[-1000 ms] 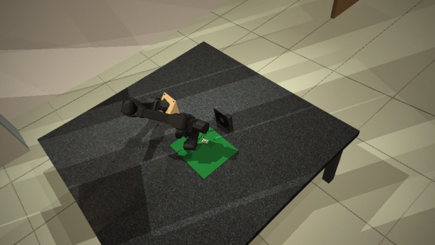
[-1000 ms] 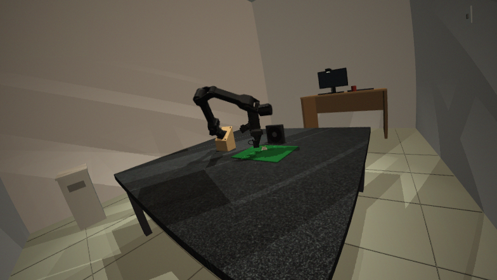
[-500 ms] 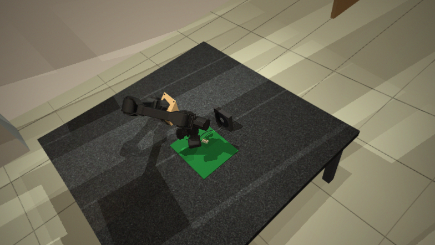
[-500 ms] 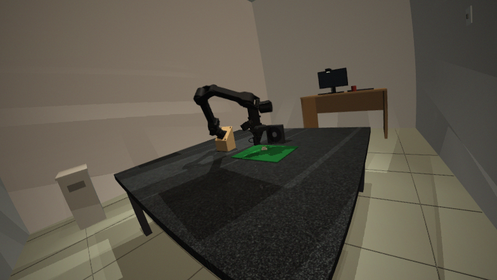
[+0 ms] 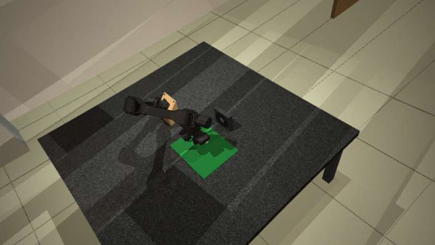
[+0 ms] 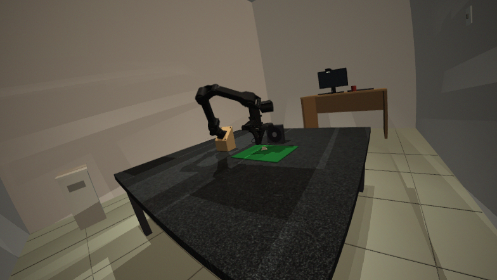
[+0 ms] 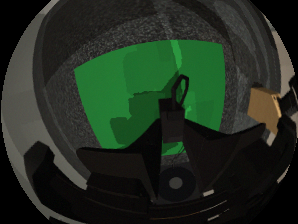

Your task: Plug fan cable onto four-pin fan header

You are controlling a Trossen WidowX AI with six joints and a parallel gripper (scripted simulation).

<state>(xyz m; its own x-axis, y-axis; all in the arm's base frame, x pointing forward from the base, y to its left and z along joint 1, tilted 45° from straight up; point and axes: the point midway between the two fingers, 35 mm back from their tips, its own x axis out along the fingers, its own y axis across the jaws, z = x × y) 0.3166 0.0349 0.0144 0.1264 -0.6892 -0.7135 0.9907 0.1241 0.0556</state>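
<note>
The gripper (image 6: pixel 258 142) (image 7: pixel 173 126) is shut on the fan cable's black plug (image 7: pixel 171 112). It holds the plug above the green board (image 5: pixel 203 170) (image 6: pixel 278 156) (image 7: pixel 205 60). A dark cable loop rises from the plug's top in the wrist view. The small pale header (image 5: pixel 207 142) (image 6: pixel 264 149) stands on the board, close beside the gripper in the top and exterior views; it is hidden in the wrist view. The black square fan (image 5: pixel 222 118) (image 6: pixel 275 133) (image 7: pixel 175 183) stands upright just off the board. The plug's underside is not visible.
The arm's base is at a tan angled block (image 5: pixel 169 101) (image 6: pixel 225 139) (image 7: pixel 265 107), to the left of the board in the exterior view. All stand on a dark speckled table (image 5: pixel 274 127) (image 6: pixel 250 215). A wooden desk (image 6: pixel 351 102) with a monitor (image 6: pixel 332 78) is far behind.
</note>
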